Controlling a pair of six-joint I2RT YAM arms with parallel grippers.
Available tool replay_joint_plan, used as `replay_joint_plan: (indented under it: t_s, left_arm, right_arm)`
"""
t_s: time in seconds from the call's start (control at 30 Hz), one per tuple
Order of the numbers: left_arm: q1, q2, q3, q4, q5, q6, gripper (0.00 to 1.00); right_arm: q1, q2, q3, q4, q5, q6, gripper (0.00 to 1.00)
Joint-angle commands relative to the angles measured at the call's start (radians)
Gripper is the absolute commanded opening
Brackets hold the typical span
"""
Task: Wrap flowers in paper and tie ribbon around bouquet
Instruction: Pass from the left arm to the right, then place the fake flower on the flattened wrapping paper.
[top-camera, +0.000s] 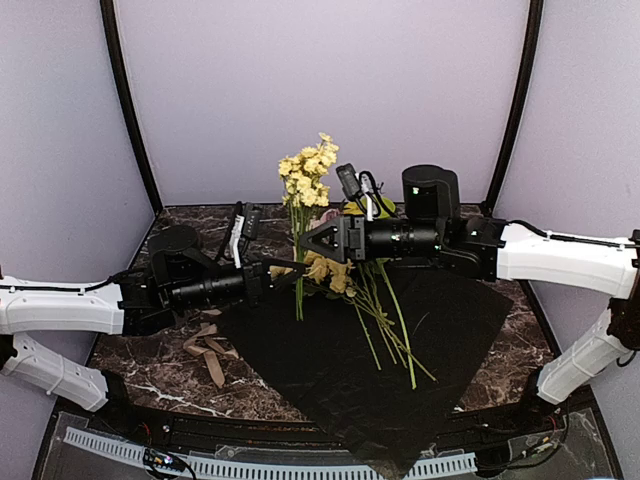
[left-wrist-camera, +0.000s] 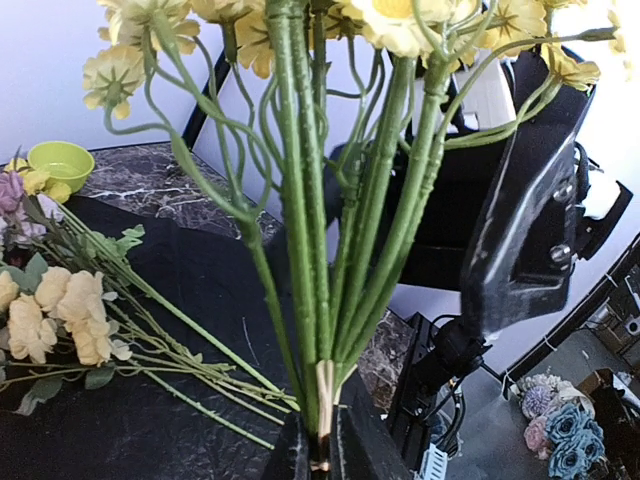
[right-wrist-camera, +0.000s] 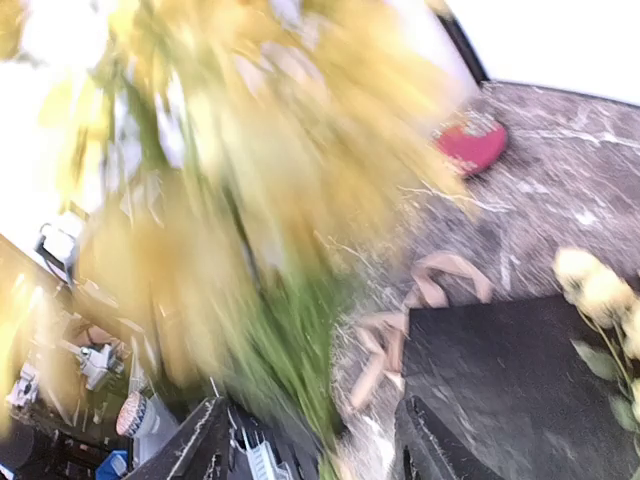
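Observation:
My left gripper (top-camera: 293, 268) (left-wrist-camera: 325, 425) is shut on the stems of a yellow bunch of flowers (top-camera: 310, 170) (left-wrist-camera: 310, 250) and holds it upright over the paper's far-left edge. My right gripper (top-camera: 310, 243) (right-wrist-camera: 315, 440) stands open around the middle of those stems; its view is motion-blurred, with the yellow flowers (right-wrist-camera: 250, 180) filling the left half. More flowers (top-camera: 385, 310) (left-wrist-camera: 60, 315) lie flat on the black paper (top-camera: 400, 370) (left-wrist-camera: 180, 280) (right-wrist-camera: 520, 380). The beige ribbon (top-camera: 205, 350) (right-wrist-camera: 420, 300) lies crumpled on the table, left of the paper.
A green bowl (left-wrist-camera: 62, 160) sits at the back of the marbled table (top-camera: 500, 340). A red object (right-wrist-camera: 472, 147) lies on the table beyond the ribbon. The paper's near corner hangs over the table's front edge.

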Motion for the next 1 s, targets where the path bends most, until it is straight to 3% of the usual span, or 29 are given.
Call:
replay_joint_plan:
  t_s: [0.0,0.03,0.17,0.27,0.3,0.37,0.4,0.5,0.6,0.67,0.73,0.87,0.97]
  left_arm:
    - [-0.033,0.053,0.042,0.208,-0.016,-0.032,0.00]
    - [-0.042,0.069,0.052,0.211,-0.009,-0.025,0.00]
    - [-0.063,0.102,0.074,0.200,-0.007,-0.010,0.00]
    - [-0.065,0.104,0.060,0.189,-0.018,-0.025,0.00]
    - [-0.065,0.104,0.059,0.166,-0.030,-0.037,0.04]
    - [-0.065,0.107,0.067,0.083,-0.051,-0.031,0.47]
    - [-0.065,0.109,0.079,0.003,-0.075,-0.024,0.56]
    - [-0.061,0.134,0.120,-0.324,-0.252,-0.041,0.59]
    - [-0.050,0.214,0.144,-0.600,-0.374,-0.093,0.60]
    - [-0.049,0.268,0.132,-0.637,-0.359,-0.099,0.62]
    - [-0.049,0.322,0.120,-0.644,-0.345,-0.111,0.63]
    - [-0.049,0.417,0.176,-0.722,-0.386,-0.095,0.64]
    - [-0.048,0.458,0.223,-0.791,-0.426,-0.062,0.66]
  right_arm:
    - [0.024,0.053,0.064,0.109,0.015,0.032,0.57]
    - [0.025,0.056,0.056,0.115,0.026,0.043,0.54]
    - [0.024,0.037,0.023,0.129,0.058,0.059,0.00]
    - [0.018,0.011,0.017,0.046,0.157,0.052,0.00]
    - [0.011,0.003,0.022,-0.001,0.184,0.045,0.00]
    - [-0.012,-0.008,0.030,-0.131,0.222,0.016,0.00]
    - [-0.027,-0.012,0.031,-0.194,0.247,0.000,0.00]
    - [-0.089,-0.013,0.014,-0.414,0.352,-0.031,0.00]
    - [-0.186,-0.017,-0.094,-0.436,0.294,-0.030,0.00]
    - [-0.256,0.003,-0.149,-0.393,0.210,-0.018,0.00]
    - [-0.281,0.058,-0.138,-0.387,0.223,-0.042,0.00]
    - [-0.295,0.231,0.007,-0.530,0.271,-0.147,0.20]
    - [-0.301,0.292,0.093,-0.624,0.382,-0.187,0.44]
